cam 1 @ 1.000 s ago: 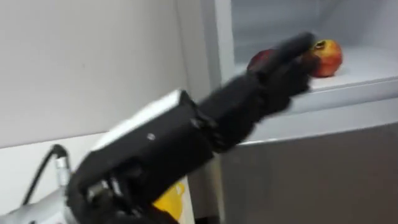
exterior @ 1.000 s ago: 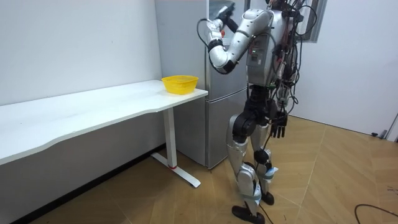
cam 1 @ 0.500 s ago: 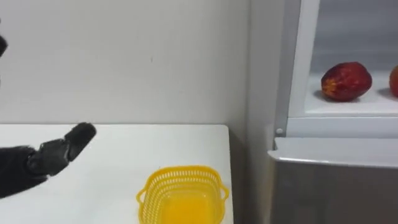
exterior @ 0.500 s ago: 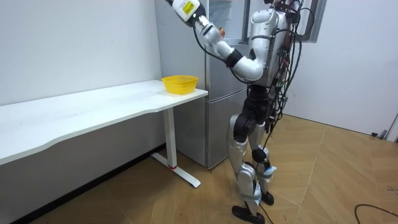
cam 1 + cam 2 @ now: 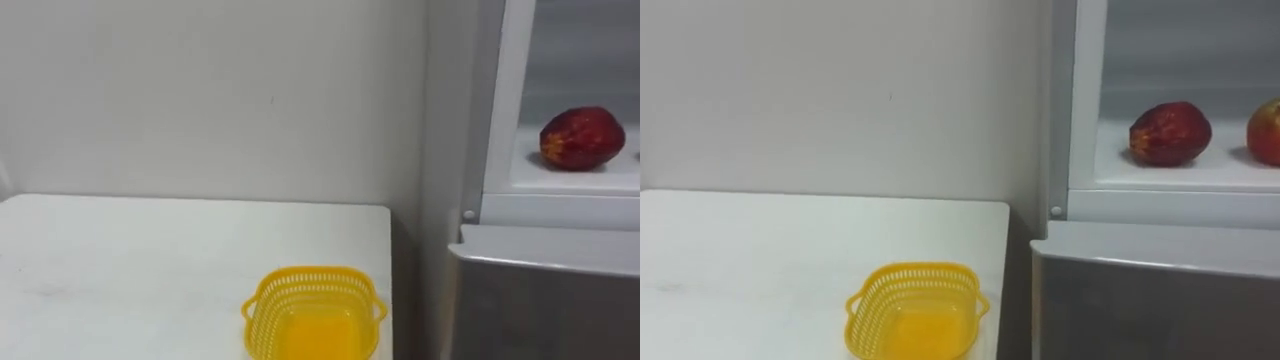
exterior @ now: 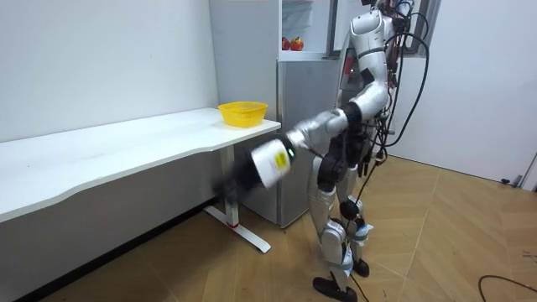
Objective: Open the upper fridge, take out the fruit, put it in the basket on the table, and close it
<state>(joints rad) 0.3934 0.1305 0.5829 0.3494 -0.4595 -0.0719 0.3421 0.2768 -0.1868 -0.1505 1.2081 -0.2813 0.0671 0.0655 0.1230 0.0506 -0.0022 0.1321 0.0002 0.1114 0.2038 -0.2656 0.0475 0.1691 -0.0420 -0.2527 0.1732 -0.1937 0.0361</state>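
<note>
At the open upper fridge [image 5: 1080, 100], your left hand [image 6: 235, 180] hangs low, its fingers too blurred to tell. The red fruit [image 5: 1170, 133] sits unfetched on the shelf [image 5: 1160, 176]; the yellow basket [image 5: 912, 310] likely awaits it on the table [image 5: 760, 255].

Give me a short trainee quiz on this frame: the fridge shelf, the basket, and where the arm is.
1. Count: how many items rest on the upper fridge shelf in the right eye view?
2. True or false: the yellow basket holds a fruit.
3. Choose: in the room view the left hand is A) inside the fridge, B) in front of the white table, C) over the basket.

Key: 1) two, a red fruit and a second fruit at the picture's edge; 2) false; 3) B.
</note>
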